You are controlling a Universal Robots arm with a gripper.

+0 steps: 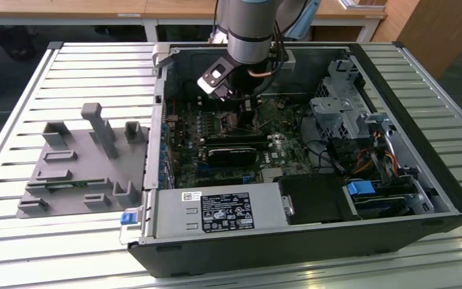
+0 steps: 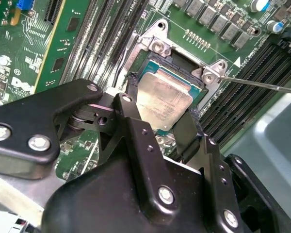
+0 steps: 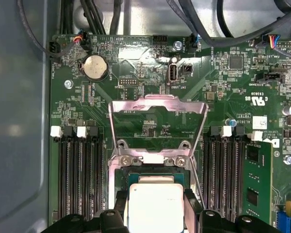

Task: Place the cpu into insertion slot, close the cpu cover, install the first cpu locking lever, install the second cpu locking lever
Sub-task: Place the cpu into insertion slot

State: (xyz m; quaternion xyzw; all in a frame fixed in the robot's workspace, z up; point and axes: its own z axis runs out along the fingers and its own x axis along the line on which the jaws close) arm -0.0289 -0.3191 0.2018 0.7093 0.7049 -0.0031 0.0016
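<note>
There is one arm with one gripper, one open computer case and one grey tray on one bench. The board carries one chip, one socket, one cover, one coin battery and two banks of memory slots.

This looks like a robotics lab or test workshop: an industrial robot arm reaches down into an opened desktop computer case lying on a slatted metal tabletop beside a grey moulded fixture plate, with plain wooden desks behind.
</note>
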